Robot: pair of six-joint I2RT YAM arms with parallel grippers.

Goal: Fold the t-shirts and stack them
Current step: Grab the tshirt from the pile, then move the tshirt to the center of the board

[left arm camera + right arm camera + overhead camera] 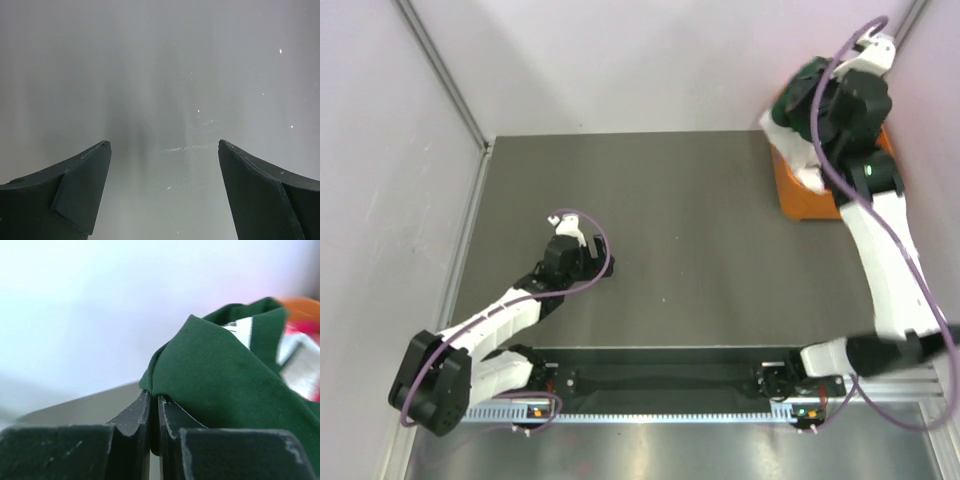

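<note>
Green t-shirt [220,385] pinched in right jaws at orange bin [798,197]; left jaws wide above table [700,250].

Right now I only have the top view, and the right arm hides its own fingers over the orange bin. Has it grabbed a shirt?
Observer: Yes. The right wrist view shows the right gripper shut on a fold of the green shirt.
Operator: Left gripper holding anything?
Observer: No. The left wrist view shows the left gripper open, with only bare table under it.
</note>
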